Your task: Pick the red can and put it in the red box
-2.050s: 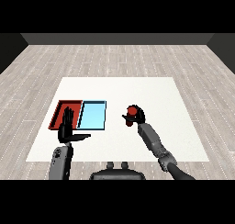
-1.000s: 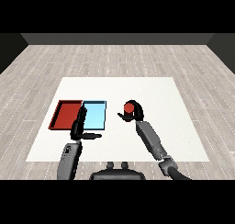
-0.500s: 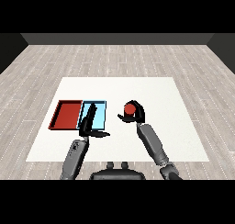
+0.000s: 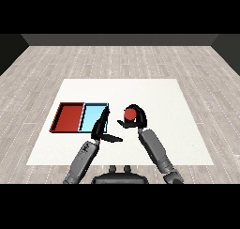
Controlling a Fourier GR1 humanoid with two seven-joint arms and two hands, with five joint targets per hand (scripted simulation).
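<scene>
My right hand (image 4: 134, 119) curls around the red can (image 4: 130, 114), holding it just right of the light blue tray (image 4: 92, 117), while my left hand (image 4: 102, 128) hangs open-fingered over that tray's near corner beside the red tray (image 4: 69, 117).

red can (image 4: 130, 114) upright, red tray (image 4: 69, 117) flat

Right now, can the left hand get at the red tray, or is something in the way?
Probably yes. The left hand hangs open over the near right corner of the blue tray, and the red tray lies just beyond to its left. Nothing stands between them; the right hand with the red can is off to the other side.
</scene>
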